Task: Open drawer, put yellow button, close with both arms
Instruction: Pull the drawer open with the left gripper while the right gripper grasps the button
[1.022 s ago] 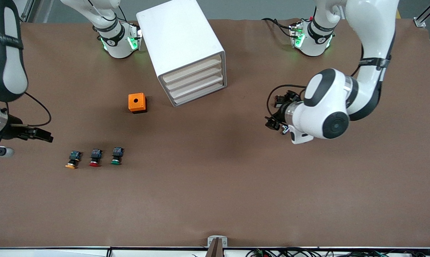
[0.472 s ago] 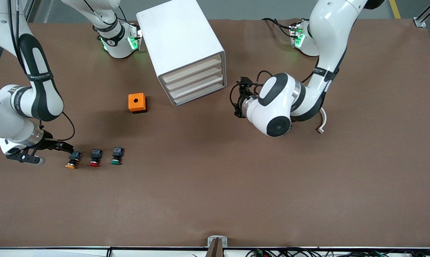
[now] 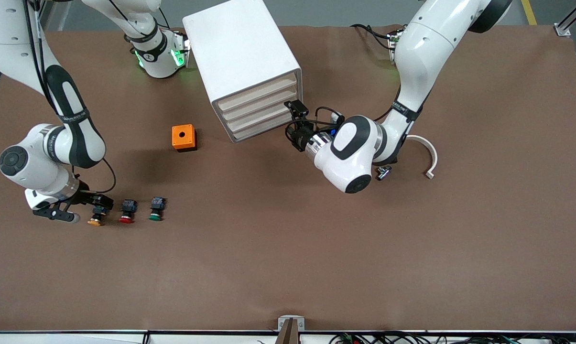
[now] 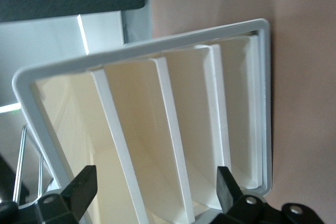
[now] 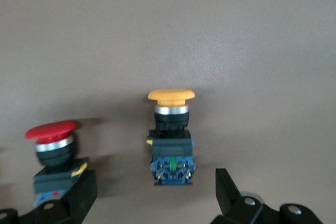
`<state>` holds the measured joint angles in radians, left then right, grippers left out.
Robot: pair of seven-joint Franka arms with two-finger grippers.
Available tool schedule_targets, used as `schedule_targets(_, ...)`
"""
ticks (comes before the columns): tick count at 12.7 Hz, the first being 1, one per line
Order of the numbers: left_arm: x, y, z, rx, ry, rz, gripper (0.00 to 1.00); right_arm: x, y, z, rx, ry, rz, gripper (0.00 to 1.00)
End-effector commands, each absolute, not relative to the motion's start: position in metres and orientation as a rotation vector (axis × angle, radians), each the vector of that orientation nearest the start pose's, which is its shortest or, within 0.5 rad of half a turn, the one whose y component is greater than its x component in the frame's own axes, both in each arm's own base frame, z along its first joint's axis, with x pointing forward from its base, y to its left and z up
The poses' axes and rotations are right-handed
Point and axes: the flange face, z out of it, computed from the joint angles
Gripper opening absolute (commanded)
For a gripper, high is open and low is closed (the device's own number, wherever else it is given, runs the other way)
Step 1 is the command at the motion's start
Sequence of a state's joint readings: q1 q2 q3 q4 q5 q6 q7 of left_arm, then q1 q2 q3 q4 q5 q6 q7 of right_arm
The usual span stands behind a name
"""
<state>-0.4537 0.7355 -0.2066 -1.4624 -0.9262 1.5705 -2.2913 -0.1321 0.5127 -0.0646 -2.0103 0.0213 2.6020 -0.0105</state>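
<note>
The right gripper [image 3: 98, 204], fingers spread wide and empty, hangs over the yellow button [image 3: 95, 218] on the table. The left gripper [image 3: 295, 109], spread wide, holds nothing in front of the closed drawer [image 3: 256, 94].

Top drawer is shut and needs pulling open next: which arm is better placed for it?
The left. The open left gripper is right at the front of the white cabinet's cream top drawer. The open right gripper is over the yellow-capped push-button, away from the cabinet.
</note>
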Motion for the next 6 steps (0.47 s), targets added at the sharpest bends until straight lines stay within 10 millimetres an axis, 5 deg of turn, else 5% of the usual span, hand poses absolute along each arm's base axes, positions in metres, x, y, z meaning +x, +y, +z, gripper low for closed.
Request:
schedule_targets(1,0.477,-0.486,0.275,1.634,2.638,-1.930,0.96,0.601,-0.124,0.190,-3.151,0.335,-0.141,1.00)
schedule_targets(4,0.448,-0.512,0.274,1.646,2.730,-1.939,0.78,0.601,-0.127,0.181,-3.155,0.331,-0.129,1.00)
schedule_targets(5,0.446,-0.514,0.271,1.635,2.751,-1.941,0.73,0.600,-0.127,0.181,-3.157,0.322,-0.124,0.65)
schedule_targets(6,0.442,-0.518,0.271,1.634,2.747,-1.957,0.70,0.600,-0.126,0.180,-3.155,0.322,-0.114,0.18)
